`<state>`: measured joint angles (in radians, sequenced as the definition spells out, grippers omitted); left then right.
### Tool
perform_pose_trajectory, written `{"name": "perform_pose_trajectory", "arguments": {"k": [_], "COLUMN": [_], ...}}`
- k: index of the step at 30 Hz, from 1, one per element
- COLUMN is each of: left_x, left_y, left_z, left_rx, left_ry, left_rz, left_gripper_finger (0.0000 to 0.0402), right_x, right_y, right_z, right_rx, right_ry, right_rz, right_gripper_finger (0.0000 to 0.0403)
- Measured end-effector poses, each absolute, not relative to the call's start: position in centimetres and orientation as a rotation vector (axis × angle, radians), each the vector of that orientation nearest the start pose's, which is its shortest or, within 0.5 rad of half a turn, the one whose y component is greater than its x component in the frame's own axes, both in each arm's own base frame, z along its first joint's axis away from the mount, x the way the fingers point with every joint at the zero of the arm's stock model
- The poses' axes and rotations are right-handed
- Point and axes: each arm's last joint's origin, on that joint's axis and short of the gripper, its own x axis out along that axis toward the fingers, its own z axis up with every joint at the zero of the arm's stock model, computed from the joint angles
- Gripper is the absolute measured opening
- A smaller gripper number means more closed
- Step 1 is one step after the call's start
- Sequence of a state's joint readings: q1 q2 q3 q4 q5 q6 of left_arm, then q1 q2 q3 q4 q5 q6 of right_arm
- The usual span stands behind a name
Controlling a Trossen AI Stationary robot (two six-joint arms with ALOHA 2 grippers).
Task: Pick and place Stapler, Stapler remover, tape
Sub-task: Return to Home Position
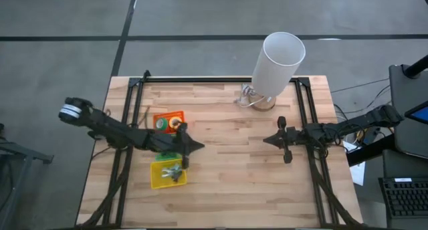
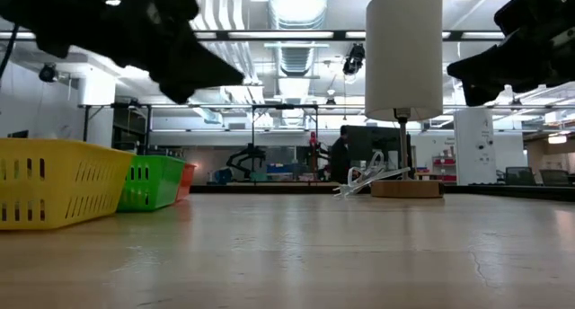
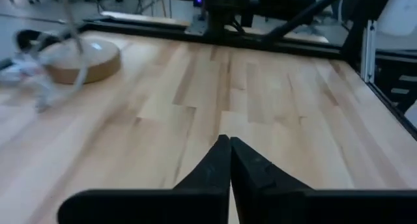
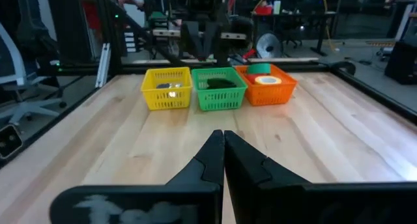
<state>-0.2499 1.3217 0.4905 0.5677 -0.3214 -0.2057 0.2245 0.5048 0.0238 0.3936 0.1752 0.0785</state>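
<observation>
Operator: Report state of left gripper (image 3: pixel 229 140) and right gripper (image 4: pixel 223 134).

Technician: Both pressed together, pinching nothing. Raised off the table (image 1: pixel 227 183), tip facing tip across its middle.

Operator: Locate the task's things from the right gripper.

Technician: Straight ahead, well apart: yellow basket (image 4: pixel 167 98), green basket (image 4: pixel 218 98), orange basket (image 4: pixel 266 94), side by side in one row. Find the tape (image 4: pixel 267 80) inside the orange one. Find the stapler (image 4: pixel 221 83) as a dark shape inside the green one, long axis unreadable behind the mesh wall. Find the staple removers (image 4: pixel 171 87) in the yellow.

Operator: And from the left gripper?

Technician: Behind the tip, beneath wrist and forearm; far nearer than to the right gripper.

Operator: Judge the coming move.

Technician: Probably nothing left to fetch. Withdraw each arm rearward, lifting the left clear of the basket rims first.
</observation>
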Motion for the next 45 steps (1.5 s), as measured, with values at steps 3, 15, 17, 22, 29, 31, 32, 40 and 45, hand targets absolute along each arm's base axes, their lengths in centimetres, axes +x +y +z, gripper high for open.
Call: {"name": "perform_pose_trajectory", "arguments": {"k": [3, 15, 17, 22, 29, 31, 32, 40, 45], "left_x": [22.7, 15.0, 14.3, 13.2, 12.5, 12.3, 12.2, 12.1, 12.2], "left_y": [-4.3, -2.5, -2.3, -2.1, -2.1, -2.1, -2.0, -2.0, -2.0], "left_z": [19.2, 17.6, 17.4, 17.4, 18.0, 18.2, 18.3, 18.2, 18.2], "left_rx": [-0.124, -0.178, -0.182, -0.177, -0.156, -0.143, -0.143, -0.139, -0.140], "left_ry": [0.208, 0.033, 0.005, -0.061, -0.124, -0.145, -0.151, -0.141, -0.141], "left_rz": [0.104, 0.097, 0.094, 0.086, 0.013, 0.012, 0.011, 0.013, 0.012], "left_gripper_finger": [0.0009, 0.0009, 0.0010, 0.0009, 0.0011, 0.0013, 0.0014, 0.0010, 0.0014], "right_x": [12.7, 12.7, 12.7, 12.7, 12.7, 12.7, 12.7, 12.7, 12.7], "right_y": [2.3, 2.3, 2.3, 2.3, 2.3, 2.3, 2.3, 2.3, 2.3], "right_z": [16.4, 16.1, 16.1, 16.1, 16.1, 16.1, 16.1, 16.1, 16.1], "right_rx": [0.060, 0.024, 0.027, 0.028, 0.027, 0.028, 0.027, 0.028, 0.028], "right_ry": [0.075, 0.101, 0.104, 0.105, 0.105, 0.105, 0.105, 0.105, 0.105], "right_rz": [0.043, 0.037, 0.037, 0.037, 0.037, 0.037, 0.037, 0.037, 0.037], "right_gripper_finger": [0.0008, 0.0008, 0.0008, 0.0008, 0.0008, 0.0008, 0.0008, 0.0008, 0.0008]}}
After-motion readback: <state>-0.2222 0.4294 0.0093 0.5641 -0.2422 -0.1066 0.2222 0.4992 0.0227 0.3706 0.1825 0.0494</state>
